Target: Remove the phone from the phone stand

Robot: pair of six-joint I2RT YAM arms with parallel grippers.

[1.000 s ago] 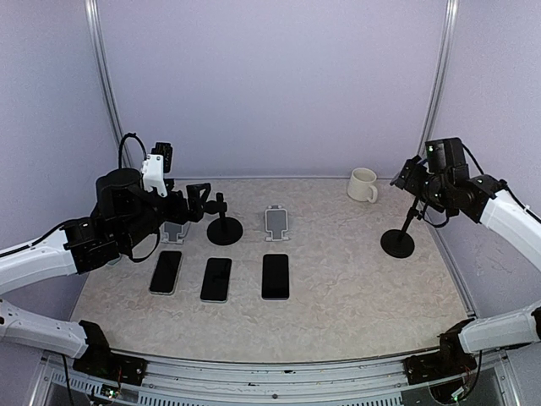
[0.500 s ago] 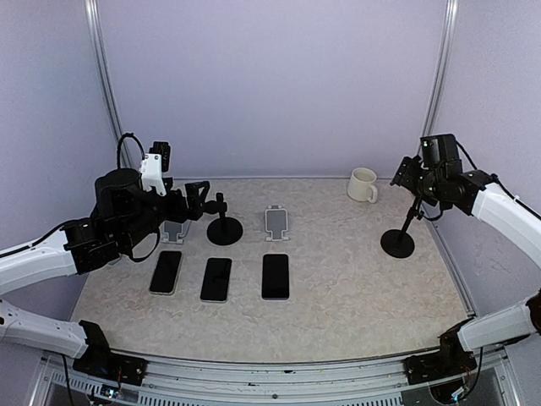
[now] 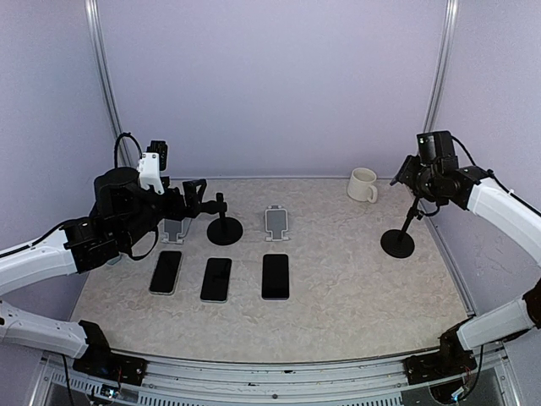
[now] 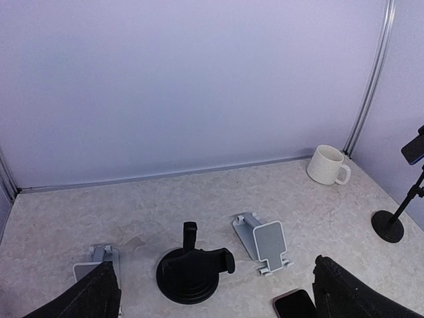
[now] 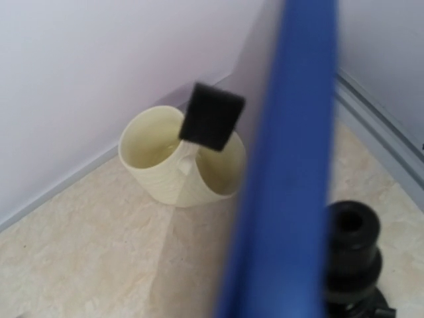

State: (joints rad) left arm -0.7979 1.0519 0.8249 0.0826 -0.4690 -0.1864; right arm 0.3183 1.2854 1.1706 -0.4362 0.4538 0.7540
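Observation:
The phone [image 4: 414, 147], dark with a blue edge, sits clamped at the top of a tall black phone stand [image 3: 397, 242] near the right wall. My right gripper [image 3: 414, 180] is at the stand's head and covers the phone from above. The right wrist view shows the phone's blue edge [image 5: 285, 172] as a blurred band very close up, with the stand's black joint [image 5: 351, 255] just behind it. None of the right fingers show there, so their spacing is unclear. My left gripper [image 3: 199, 194] hovers over the left stands, open and empty, its fingers [image 4: 93, 295] wide apart.
A cream mug [image 3: 363, 184] stands at the back right. Three phones lie flat in a row [image 3: 215, 279]. Behind them are a short black stand [image 3: 224, 227] and two grey stands [image 3: 276, 222], [image 3: 173, 230]. The enclosure wall is close to the right arm.
My right gripper has shifted slightly around the head of the tall stand. The left arm has hardly moved.

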